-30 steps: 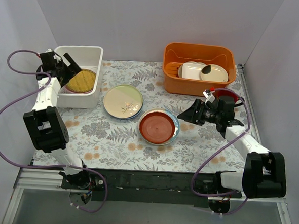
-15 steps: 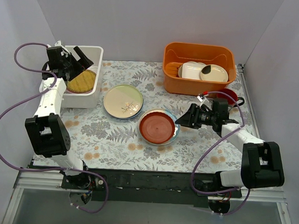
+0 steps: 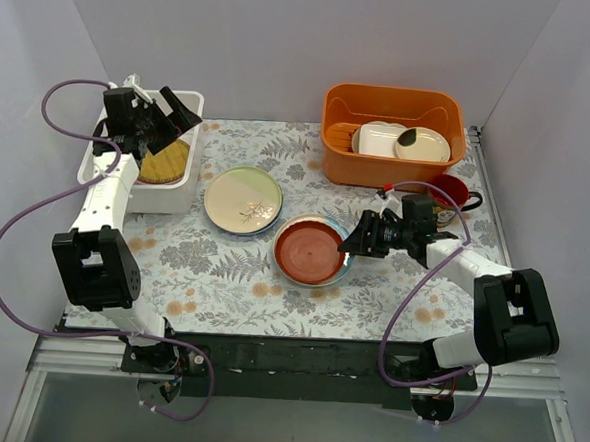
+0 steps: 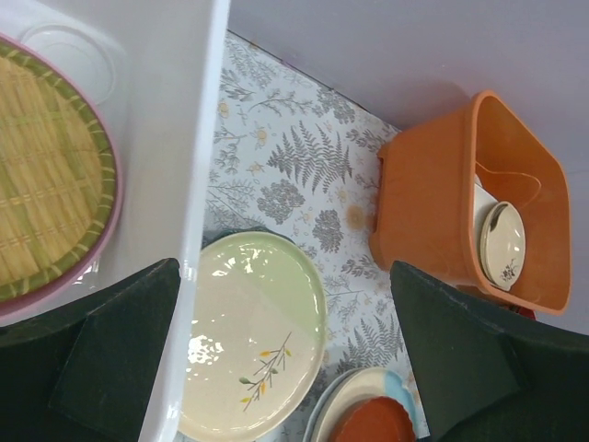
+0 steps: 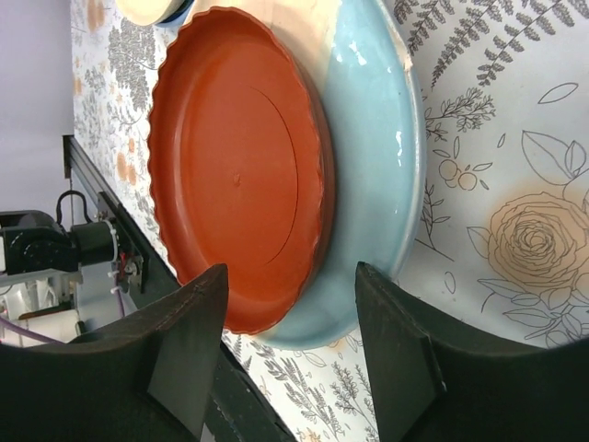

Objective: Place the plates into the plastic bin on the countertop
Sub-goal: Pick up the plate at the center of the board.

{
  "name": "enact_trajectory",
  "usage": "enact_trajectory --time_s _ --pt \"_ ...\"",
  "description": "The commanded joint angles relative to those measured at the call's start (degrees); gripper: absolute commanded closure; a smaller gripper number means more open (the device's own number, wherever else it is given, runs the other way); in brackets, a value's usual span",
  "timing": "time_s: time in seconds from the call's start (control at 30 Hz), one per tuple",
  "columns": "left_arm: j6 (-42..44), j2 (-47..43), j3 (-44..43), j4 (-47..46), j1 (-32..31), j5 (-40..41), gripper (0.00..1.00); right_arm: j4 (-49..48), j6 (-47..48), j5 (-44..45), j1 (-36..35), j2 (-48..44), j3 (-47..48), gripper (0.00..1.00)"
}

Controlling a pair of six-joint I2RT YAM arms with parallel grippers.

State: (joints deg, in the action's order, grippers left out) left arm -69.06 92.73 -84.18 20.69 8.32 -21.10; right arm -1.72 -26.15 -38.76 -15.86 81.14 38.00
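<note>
Two plates already lie in the plastic bin [image 3: 166,199], at ten o'clock on the countertop [image 3: 221,277] in the top view; the yellow woven-look plate [image 3: 168,161] is uppermost. The left gripper [image 3: 164,126] hangs above the bin, jaws spread wide, holding nothing. The cream-green leaf-sprig plate [image 3: 242,200] lies flat just beside the bin, at its four o'clock. At centre, the red-brown plate [image 3: 310,250] sits nested on the teal-blue plate [image 3: 344,268], with the right gripper [image 3: 352,243] at their three o'clock rim. The orange tub [image 3: 378,171] holding cream dishes [image 3: 380,138] stands at one o'clock. Left wrist view: a pink plate [image 4: 55,290] shows as a rim beneath the woven one, and the bin wall is smooth white plastic. Right wrist view: the fingers [image 5: 189,359] stand partly apart astride the stacked rims with no pinch evident, so I rate this hand as unclamped. The red-brown plate [image 5: 239,175] has a scalloped edge and a matte face; the teal-blue one [image 5: 377,157] is glossy, with highlights. Judgement: both are rigid, breakable, moderately heavy, and slick where glazed. The rim is the only purchase. The grip should take the upper plate's edge alone, or the lower plate may drag or slip.
</note>
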Motion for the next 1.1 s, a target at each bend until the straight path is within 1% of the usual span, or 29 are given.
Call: enact_trajectory --time_s 0.0,0.13,0.2,0.23,0.3,0.33,0.5,0.63,0.87,0.9,1.0,1.07 --pt "-0.5 -5.0 -1.0 -2.7 -2.6 -2.3 0.02 0.6 1.8 2.5 -0.8 1.7 2.2 0.36" --pt "1.0 -3.5 -1.5 -3.3 -6.7 -4.5 0.02 0.5 1.7 2.9 -1.6 3.1 2.6 0.38" --pt "2.3 -3.3 -1.9 -3.3 -7.5 -4.4 0.02 0.5 1.6 3.3 -2.2 3.8 3.0 0.39" --pt "2.7 -3.1 -2.0 -3.4 -10.5 -4.7 0.02 0.5 1.6 3.5 -2.3 3.9 3.0 0.4" --pt "3.7 -2.6 -2.1 -3.8 -12.8 -4.6 0.02 0.6 1.6 4.1 -2.9 4.6 3.2 0.41" --pt "4.1 -2.5 -2.2 -3.9 -13.4 -5.3 0.02 0.7 1.6 4.1 -2.9 4.8 3.3 0.44" --pt "6.6 -1.8 -2.0 -4.2 -18.1 -4.6 0.02 1.2 1.5 5.5 -3.4 5.2 3.6 0.5" --pt "7.8 -1.7 -1.6 -4.4 -20.3 -4.5 0.02 1.5 1.7 5.9 -3.6 5.9 3.7 0.55" --pt "8.8 -1.2 -1.5 -4.6 -23.1 -4.0 0.02 1.6 1.5 6.4 -4.3 7.5 3.9 0.62" --pt "8.9 -1.1 -1.4 -4.6 -23.5 -4.5 0.02 1.6 1.6 6.5 -4.4 7.6 3.9 0.63" --pt "10.1 -0.7 -1.6 -4.7 -24.2 -6.3 0.02 1.6 1.6 7.3 -4.4 7.9 4.0 0.69" --pt "10.6 -0.7 -1.6 -4.7 -24.6 -7.5 0.02 1.6 1.7 7.4 -4.4 8.0 4.0 0.72"
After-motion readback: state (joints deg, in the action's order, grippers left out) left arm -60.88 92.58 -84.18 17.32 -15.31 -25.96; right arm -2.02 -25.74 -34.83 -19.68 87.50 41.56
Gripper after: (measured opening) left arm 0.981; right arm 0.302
